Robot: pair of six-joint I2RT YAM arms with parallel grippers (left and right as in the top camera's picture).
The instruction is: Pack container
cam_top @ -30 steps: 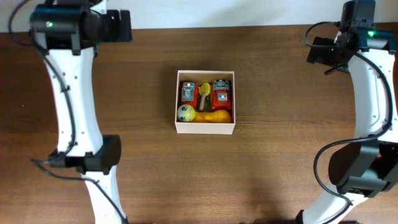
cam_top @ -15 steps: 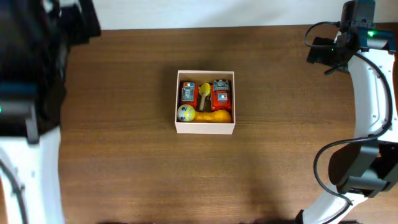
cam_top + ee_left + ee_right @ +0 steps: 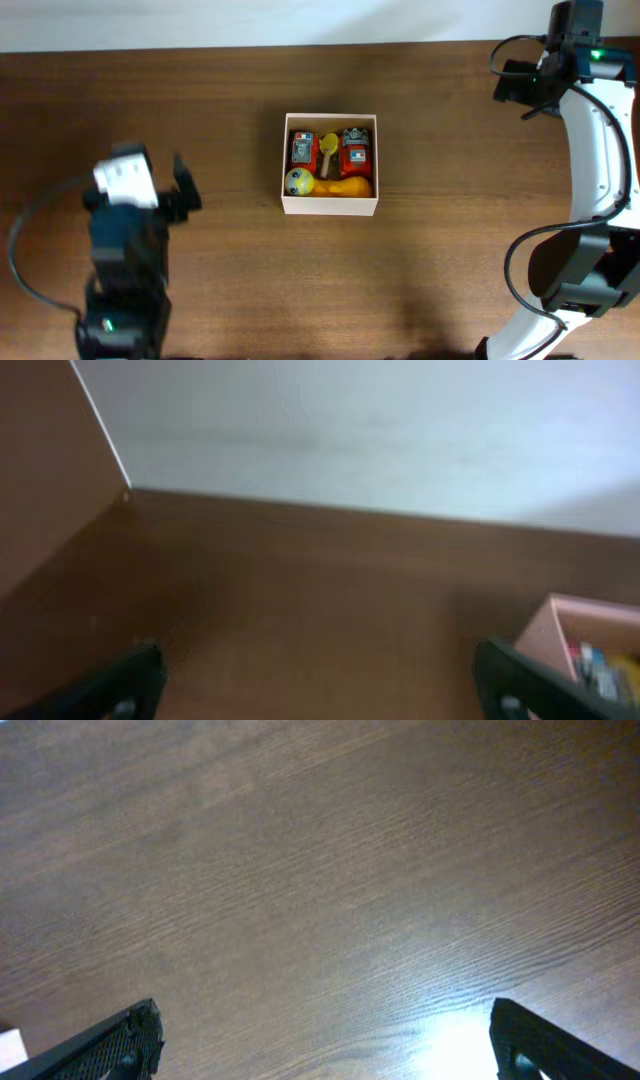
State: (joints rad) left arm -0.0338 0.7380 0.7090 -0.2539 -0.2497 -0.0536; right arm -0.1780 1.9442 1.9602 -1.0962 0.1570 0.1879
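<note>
The container (image 3: 330, 207), a white-walled square box, sits mid-table holding two red toys (image 3: 356, 153), a yellow ball (image 3: 296, 181) and orange-yellow pieces (image 3: 346, 187). My left gripper (image 3: 188, 186) is raised at the table's left, well apart from the box, pointing toward the far wall. In the left wrist view the left gripper (image 3: 320, 698) is open over bare wood, with the container's corner (image 3: 562, 632) at the right edge. My right gripper (image 3: 509, 84) hangs at the far right corner. The right wrist view shows the right gripper (image 3: 325, 1045) open above bare wood, nothing between its fingers.
The dark wooden table (image 3: 450, 250) spreads all round the box. A white wall (image 3: 400, 430) runs along the table's far edge. Both arm bases stand at the near edge, left and right.
The left arm has swung from the far left corner down to the near left side, its gripper now facing the far wall. The right arm and the box's contents have not moved.
</note>
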